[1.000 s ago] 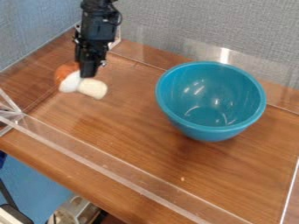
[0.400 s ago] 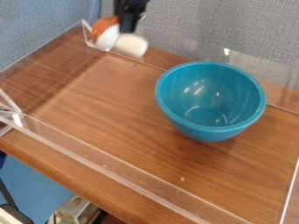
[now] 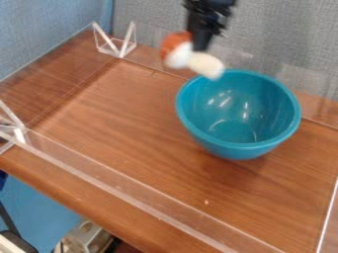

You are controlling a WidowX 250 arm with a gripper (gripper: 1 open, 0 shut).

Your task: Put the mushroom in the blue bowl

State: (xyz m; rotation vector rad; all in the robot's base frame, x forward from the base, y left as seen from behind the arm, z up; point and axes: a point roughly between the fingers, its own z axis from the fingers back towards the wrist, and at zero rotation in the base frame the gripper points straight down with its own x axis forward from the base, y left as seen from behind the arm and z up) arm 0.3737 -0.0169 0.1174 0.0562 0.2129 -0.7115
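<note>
**Mushroom held in the air at the bowl's far rim**

The mushroom hangs above the table, pinched in the closed gripper. Motion blur smears it: the orange-red cap shows only as a small patch on the left, partly behind the gripper's dark fingers, and the cream stem sticks out down and to the right as a soft pale blob. Where exactly the fingers meet the toy cannot be made out. The gripper is cut off by the top edge of the picture, so only its lower black part shows.

The mushroom sits just over the far left rim of the blue bowl, not inside it. The bowl is round, deep and glossy teal, with smooth plain sides and bright reflections on its inner wall; it stands upright on the wooden table, whose brown grain has a slight sheen. Clear plastic walls edge the table, hard to trace except by their bright rims.

A second ago the mushroom was at the far left of the table, low by the surface. It has since been lifted and carried to the right, across to the bowl. The bowl has not moved.
</note>
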